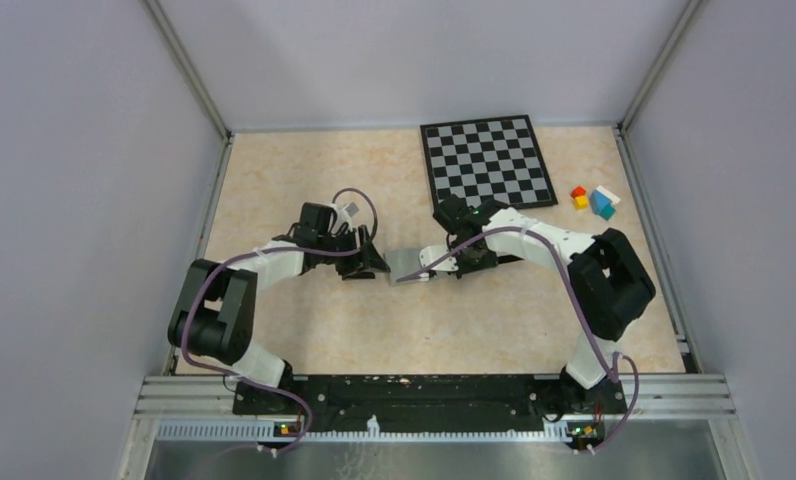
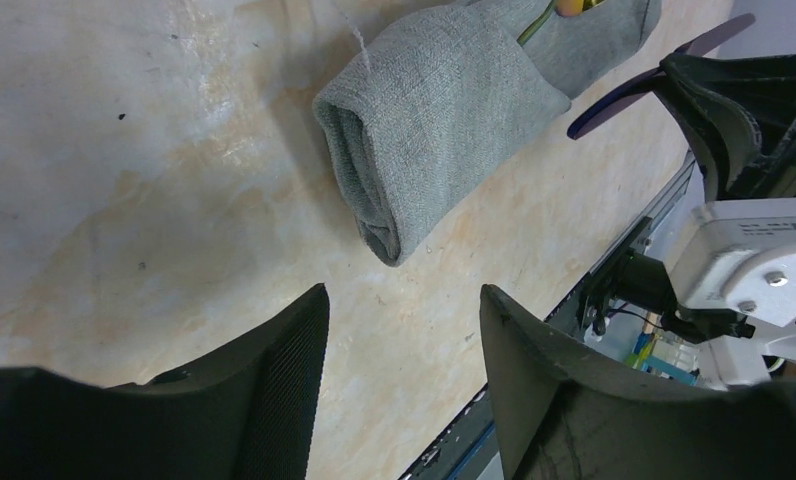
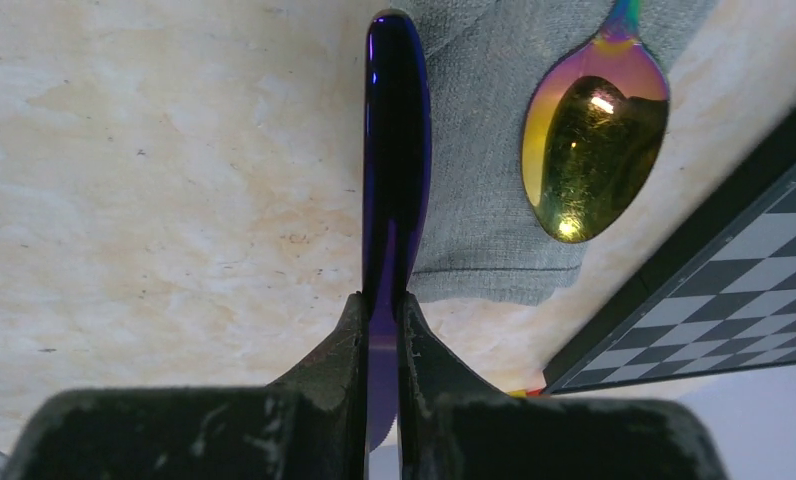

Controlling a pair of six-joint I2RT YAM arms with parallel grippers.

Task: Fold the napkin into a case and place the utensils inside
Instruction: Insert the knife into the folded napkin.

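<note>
The napkin is folded into a narrow grey-green case (image 2: 444, 110) and lies on the table between the arms (image 1: 411, 263). The spoon's yellow-red bowl (image 3: 594, 140) sticks out of its far end and rests on the cloth (image 3: 484, 230). My right gripper (image 3: 381, 305) is shut on the dark purple knife (image 3: 394, 150), held edge-up along the case's side with its handle end over the cloth's edge. From the left wrist the knife (image 2: 624, 95) runs beside the case, outside it. My left gripper (image 2: 404, 300) is open over bare table just short of the case's rolled end.
The black-and-white chessboard (image 1: 489, 160) lies at the back, its corner close to my right gripper (image 3: 714, 290). Small coloured blocks (image 1: 594, 200) sit to its right. Grey walls enclose the table, and a metal rail (image 1: 424, 395) runs along the near edge.
</note>
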